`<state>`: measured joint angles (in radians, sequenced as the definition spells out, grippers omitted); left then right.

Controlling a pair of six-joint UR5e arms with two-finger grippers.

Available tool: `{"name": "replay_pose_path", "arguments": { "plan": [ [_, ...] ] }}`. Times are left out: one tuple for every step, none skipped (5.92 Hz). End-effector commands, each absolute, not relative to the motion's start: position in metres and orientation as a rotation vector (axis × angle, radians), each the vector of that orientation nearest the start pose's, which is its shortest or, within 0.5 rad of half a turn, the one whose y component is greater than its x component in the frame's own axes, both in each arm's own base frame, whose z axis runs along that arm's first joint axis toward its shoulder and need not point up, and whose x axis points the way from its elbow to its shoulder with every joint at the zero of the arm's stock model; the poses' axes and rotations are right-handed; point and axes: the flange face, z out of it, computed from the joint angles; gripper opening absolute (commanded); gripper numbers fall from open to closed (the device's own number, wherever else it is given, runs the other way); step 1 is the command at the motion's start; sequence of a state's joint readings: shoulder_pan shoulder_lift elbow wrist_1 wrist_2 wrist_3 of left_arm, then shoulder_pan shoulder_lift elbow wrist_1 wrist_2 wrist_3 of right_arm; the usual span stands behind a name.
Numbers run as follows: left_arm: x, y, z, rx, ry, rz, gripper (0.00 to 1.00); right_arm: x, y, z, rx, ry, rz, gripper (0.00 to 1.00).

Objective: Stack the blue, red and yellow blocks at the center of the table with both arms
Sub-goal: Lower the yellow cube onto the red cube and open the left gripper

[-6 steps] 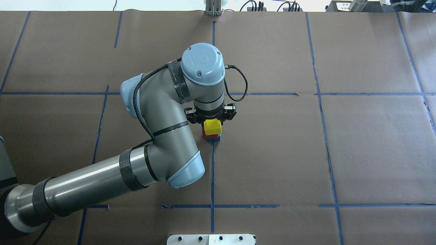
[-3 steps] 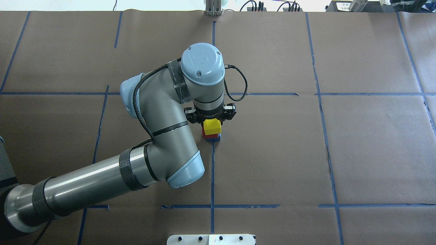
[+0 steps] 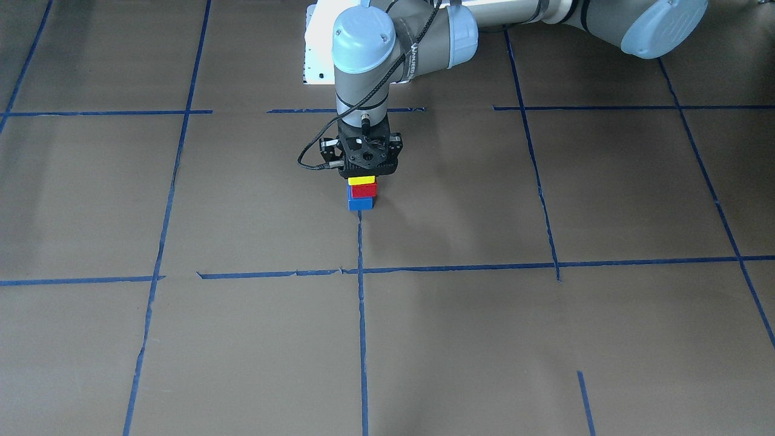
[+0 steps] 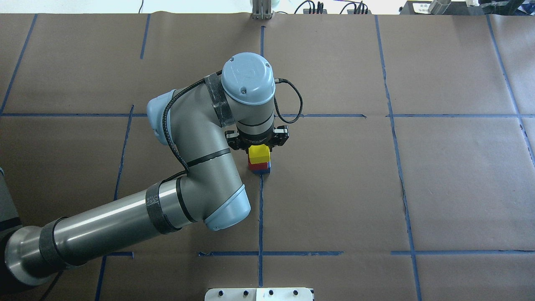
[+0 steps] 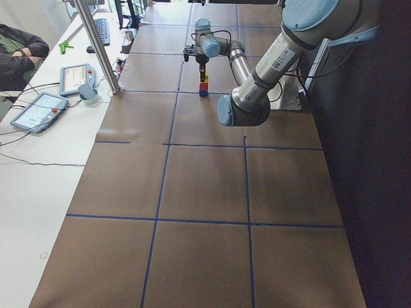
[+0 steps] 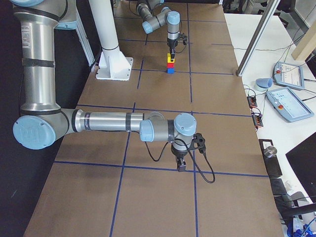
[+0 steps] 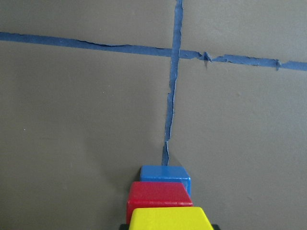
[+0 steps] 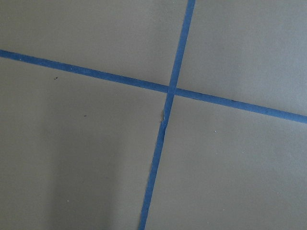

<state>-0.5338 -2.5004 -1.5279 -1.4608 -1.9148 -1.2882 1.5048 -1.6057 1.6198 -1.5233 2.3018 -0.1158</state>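
Observation:
A stack stands at the table's centre on a blue tape line: blue block (image 3: 361,204) at the bottom, red block (image 3: 364,190) on it, yellow block (image 3: 361,180) on top. My left gripper (image 3: 362,175) points straight down over the stack with its fingers against the yellow block's sides, shut on it. The left wrist view shows the yellow (image 7: 168,218), red (image 7: 156,196) and blue (image 7: 165,173) blocks in line. My right gripper (image 6: 181,167) hangs low over bare table far from the stack, near a tape crossing (image 8: 169,90). I cannot tell if it is open or shut.
The white robot base plate (image 4: 259,294) sits at the near table edge. Two tablets (image 6: 289,101) and a metal pole (image 6: 256,37) stand on the side table beyond the far edge. A seated person (image 5: 19,51) is there too.
The left arm and gripper have shifted very slightly up and left in the overhead view. The yellow block has stayed between the fingers on the stack.

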Motion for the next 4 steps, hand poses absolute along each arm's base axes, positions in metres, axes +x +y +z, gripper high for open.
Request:
{"name": "replay_pose_path", "arguments": {
  "plan": [
    [0.573, -0.455, 0.109, 0.011, 0.836, -0.101, 0.69, 0.035, -0.485, 0.650, 0.077, -0.729, -0.195, 1.00],
    [0.572, -0.455, 0.107, 0.033, 0.834, -0.108, 1.00, 0.035, -0.485, 0.650, 0.077, -0.729, -0.195, 1.00],
    [0.565, -0.455, 0.099, 0.052, 0.848, -0.091, 1.00, 0.035, -0.485, 0.651, 0.075, -0.730, -0.195, 1.00],
    [0.525, -0.467, 0.078, 0.105, 0.886, -0.063, 1.00, 0.035, -0.484, 0.651, 0.076, -0.729, -0.196, 1.00]
  ]
}}
